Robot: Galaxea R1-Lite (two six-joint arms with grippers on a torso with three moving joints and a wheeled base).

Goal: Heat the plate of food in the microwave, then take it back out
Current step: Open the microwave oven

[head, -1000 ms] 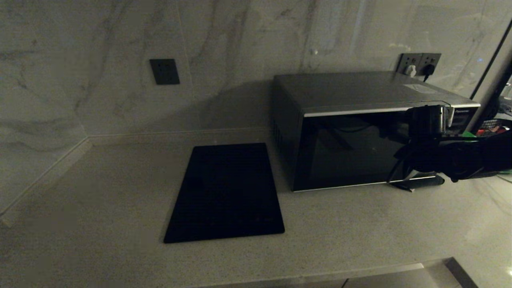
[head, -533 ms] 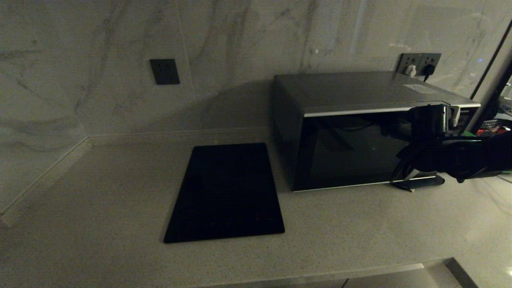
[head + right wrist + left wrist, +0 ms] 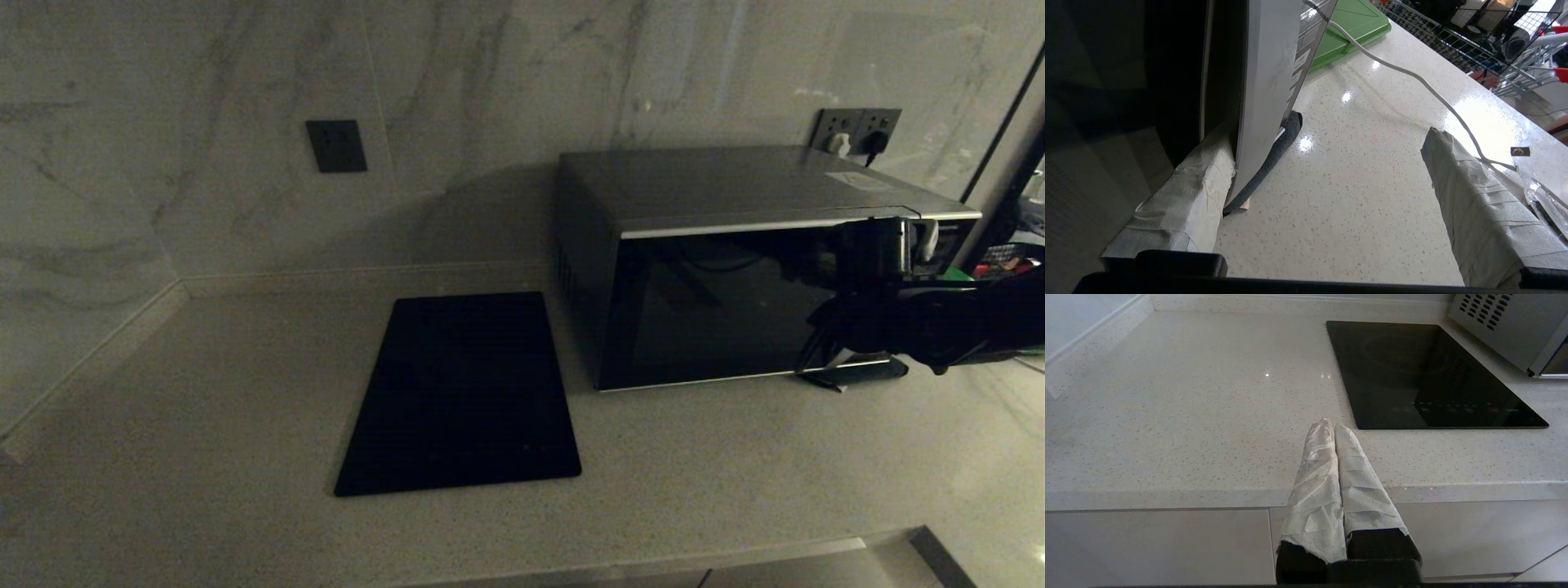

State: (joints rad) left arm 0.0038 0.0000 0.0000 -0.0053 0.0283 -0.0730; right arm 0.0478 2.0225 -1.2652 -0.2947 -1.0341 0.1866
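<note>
Taped right tool [image 3: 1327,163] spread wide, one finger behind the microwave [image 3: 718,269] door edge; left tool [image 3: 1333,430] clenched.

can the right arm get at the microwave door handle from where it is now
Probably yes. The right gripper is open at the microwave door's handle strip, one finger already tucked behind its edge, and nothing stands between them.
</note>
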